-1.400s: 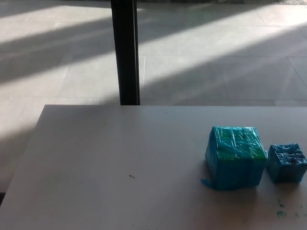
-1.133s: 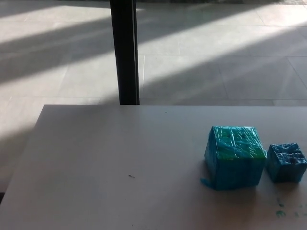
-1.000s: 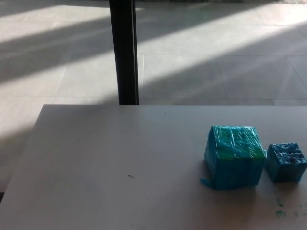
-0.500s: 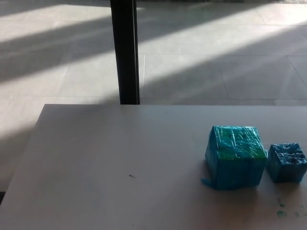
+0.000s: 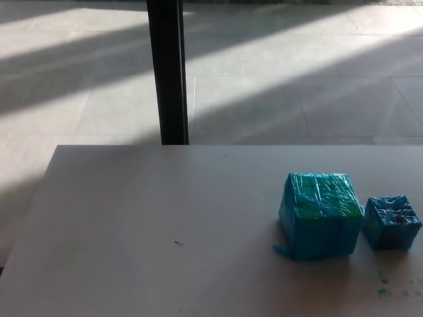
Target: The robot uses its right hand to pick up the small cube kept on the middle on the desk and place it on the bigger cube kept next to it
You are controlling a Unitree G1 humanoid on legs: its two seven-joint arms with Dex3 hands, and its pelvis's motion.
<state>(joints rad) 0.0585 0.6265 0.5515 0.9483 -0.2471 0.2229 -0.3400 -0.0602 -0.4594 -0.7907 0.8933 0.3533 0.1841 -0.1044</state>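
A small blue cube [image 5: 392,222] wrapped in shiny film rests on the white desk [image 5: 165,231] near the right edge of the head view. Immediately to its left stands a bigger blue cube [image 5: 321,215] with a greenish top, also wrapped in film. A narrow gap separates the two cubes. Neither of my hands nor any part of my arms shows in this view.
A black vertical post [image 5: 167,71] rises behind the desk's far edge. Beyond it lies a tiled floor [image 5: 297,72] striped with sunlight. Small green specks [image 5: 384,290] mark the desk near the front right, and a tiny dark speck [image 5: 178,243] sits left of centre.
The whole picture has shifted slightly to the left, so the camera has moved. The cubes stay where they were on the desk.
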